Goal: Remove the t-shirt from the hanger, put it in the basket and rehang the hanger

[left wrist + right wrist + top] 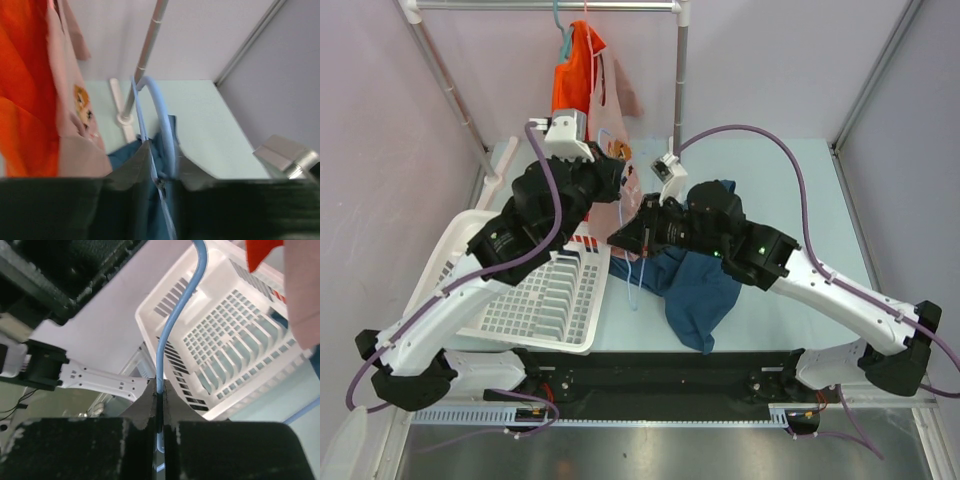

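The dark blue t-shirt [705,290] lies crumpled on the table under the right arm, all of it off the light blue wire hanger [638,268]. My left gripper [625,190] is opening on the hanger's neck; in the left wrist view the hanger's hook [162,112] rises from between the fingers of my left gripper [165,165], with t-shirt cloth [125,152] behind. My right gripper [626,236] sits just below it. In the right wrist view my right gripper [158,390] is shut on a hanger wire [175,315].
A white slatted basket [535,300] stands left of the grippers, also in the right wrist view [235,330]. An orange garment [575,80] and a pink one [620,95] hang from the rack rail [540,6] behind. A rack post [681,70] stands close.
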Controlling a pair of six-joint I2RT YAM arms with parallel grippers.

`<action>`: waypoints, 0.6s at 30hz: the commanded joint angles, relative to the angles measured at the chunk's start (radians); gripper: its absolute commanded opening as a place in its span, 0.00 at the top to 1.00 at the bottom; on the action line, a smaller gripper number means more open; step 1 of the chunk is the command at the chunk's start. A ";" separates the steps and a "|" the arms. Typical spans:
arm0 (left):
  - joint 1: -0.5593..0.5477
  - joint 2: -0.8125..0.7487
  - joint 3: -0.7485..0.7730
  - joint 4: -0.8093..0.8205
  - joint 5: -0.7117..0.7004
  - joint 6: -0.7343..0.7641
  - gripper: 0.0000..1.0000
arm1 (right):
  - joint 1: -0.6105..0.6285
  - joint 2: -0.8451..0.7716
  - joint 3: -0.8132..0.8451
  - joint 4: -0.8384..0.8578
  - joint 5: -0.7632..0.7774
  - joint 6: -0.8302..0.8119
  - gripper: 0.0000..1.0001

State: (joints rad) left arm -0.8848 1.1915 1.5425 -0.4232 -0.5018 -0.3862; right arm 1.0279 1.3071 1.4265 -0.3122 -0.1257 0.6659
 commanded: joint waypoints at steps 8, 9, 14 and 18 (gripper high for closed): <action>0.004 -0.251 -0.037 0.012 0.058 0.082 0.21 | -0.222 0.070 0.060 0.372 -0.483 0.124 1.00; 0.004 -0.279 -0.050 0.006 0.071 0.081 0.20 | -0.236 0.081 0.081 0.354 -0.486 0.124 1.00; 0.006 -0.446 -0.171 -0.034 0.179 0.061 0.20 | -0.348 0.177 0.178 0.422 -0.563 0.220 1.00; 0.006 -0.538 -0.284 -0.064 0.291 0.021 0.20 | -0.428 0.267 0.291 0.472 -0.581 0.270 1.00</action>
State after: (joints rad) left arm -0.8833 0.6895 1.3724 -0.4297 -0.3611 -0.3332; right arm 0.6640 1.5021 1.5822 0.0429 -0.6376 0.8551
